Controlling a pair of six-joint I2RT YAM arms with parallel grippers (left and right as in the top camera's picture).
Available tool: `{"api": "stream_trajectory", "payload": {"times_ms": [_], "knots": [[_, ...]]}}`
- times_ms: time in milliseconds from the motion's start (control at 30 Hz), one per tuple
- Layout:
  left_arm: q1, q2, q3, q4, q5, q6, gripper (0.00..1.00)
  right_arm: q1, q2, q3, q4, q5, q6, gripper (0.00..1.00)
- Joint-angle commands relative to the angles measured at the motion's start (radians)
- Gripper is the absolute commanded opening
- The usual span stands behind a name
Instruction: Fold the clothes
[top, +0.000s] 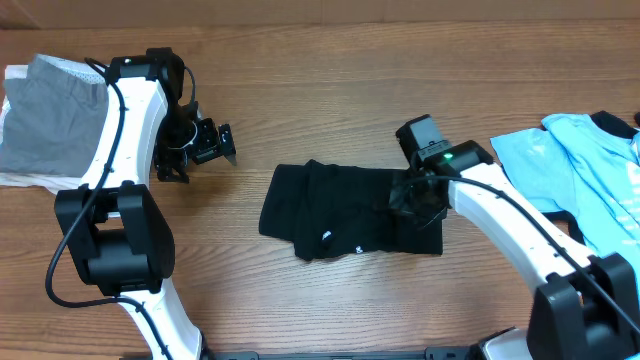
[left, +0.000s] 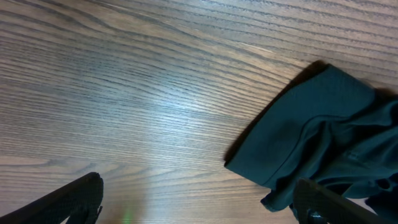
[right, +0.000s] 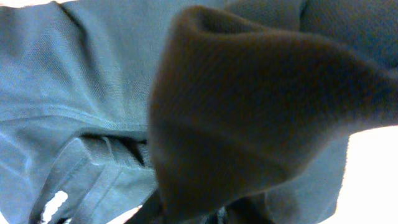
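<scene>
While the black shirt (top: 340, 210) lies bunched into a rough rectangle at the middle of the tabletop (top: 330, 90), we see bare wood on most sides of it. There is a broad strip toward the far edge, a narrower band toward the near edge, and a gap on its left. Its left border is a fairly straight fold and its near border is uneven, with a small white print (top: 328, 237) close to it. The right end is gathered up.

We find the left gripper (top: 205, 145) over the bare wood to the left of the shirt and apart from it, its jaws spread wide. In the left wrist view its two fingers (left: 68, 202) sit at the lower corners with only wood grain between them. A rounded corner of the shirt lies just ahead on one side.

We place the right gripper (top: 418, 195) at the shirt's right end, down in the gathered cloth. In the right wrist view a dark hump of fabric sits close to the lens and hides the jaws, so we cannot tell whether they clamp the cloth or stand parted.

At the right edge a light blue shirt (top: 560, 170) with black trim is spread out, with a strip of wood between it and the black one. At the left edge lies a grey garment (top: 50, 125), well apart from both.
</scene>
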Motion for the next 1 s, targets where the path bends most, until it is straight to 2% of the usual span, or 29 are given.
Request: {"api": "stream_trajectory", "payload": {"times_ms": [0,233,533,633,700,733,800,900,967], "knots": [[-0.004,-0.002,0.023,0.000,0.013,0.005,1.00,0.018,0.041,-0.004,0.008,0.016,0.014,0.31],[-0.004,-0.002,0.023,0.001,0.013,0.005,1.00,0.004,0.042,0.039,0.007,0.016,0.071,0.33],[-0.004,-0.002,0.023,0.000,0.013,0.005,1.00,-0.043,0.031,0.266,-0.072,0.013,0.050,0.33],[-0.004,-0.002,0.023,-0.004,0.012,0.005,1.00,-0.079,0.031,0.315,-0.089,0.013,0.047,0.42],[-0.004,-0.002,0.023,-0.007,0.012,0.005,1.00,-0.114,0.031,0.315,-0.089,0.013,0.047,0.42],[-0.004,-0.002,0.023,-0.008,0.012,0.005,1.00,-0.132,0.036,0.309,-0.090,0.013,0.046,0.38],[-0.004,-0.002,0.023,-0.007,0.012,0.005,1.00,-0.159,0.047,0.292,-0.099,-0.003,0.027,0.24],[-0.004,-0.002,0.023,-0.004,0.012,0.005,1.00,-0.181,0.078,0.265,-0.130,-0.066,0.001,0.07],[-0.004,-0.002,0.023,-0.003,0.012,0.005,1.00,-0.182,0.093,0.238,-0.143,-0.085,0.002,0.04]]}}
